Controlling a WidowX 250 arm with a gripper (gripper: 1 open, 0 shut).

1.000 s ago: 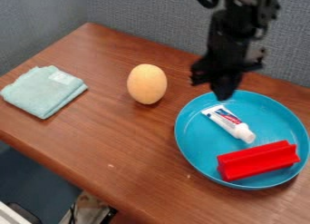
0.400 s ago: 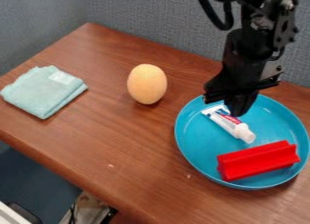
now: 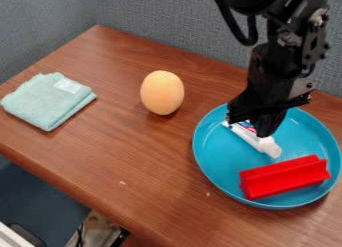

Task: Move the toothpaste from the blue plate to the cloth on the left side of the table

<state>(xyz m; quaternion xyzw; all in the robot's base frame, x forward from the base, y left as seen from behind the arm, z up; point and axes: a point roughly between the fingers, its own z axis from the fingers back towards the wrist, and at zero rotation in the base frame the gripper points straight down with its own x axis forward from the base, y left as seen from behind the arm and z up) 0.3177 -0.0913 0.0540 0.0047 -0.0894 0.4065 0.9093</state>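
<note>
The toothpaste (image 3: pixel 267 143), a small white tube with red and blue marks, lies in the blue plate (image 3: pixel 214 159) at the right of the table (image 3: pixel 120 156). My black gripper (image 3: pixel 250 123) points straight down at the tube's middle and hides part of it. Its fingers look shut, and whether they touch the tube I cannot tell. The tube rests flat in the plate. The light teal cloth (image 3: pixel 47 99) lies folded at the far left, well away from the gripper.
An orange egg-shaped object (image 3: pixel 162 92) stands on the table between cloth and plate. A red rectangular block (image 3: pixel 285 177) lies in the plate's lower right part, close to the tube. The table's front edge runs diagonally below.
The gripper has come down and slightly right, from above the plate's upper-left rim to just over the toothpaste's middle. Nothing else has moved.
</note>
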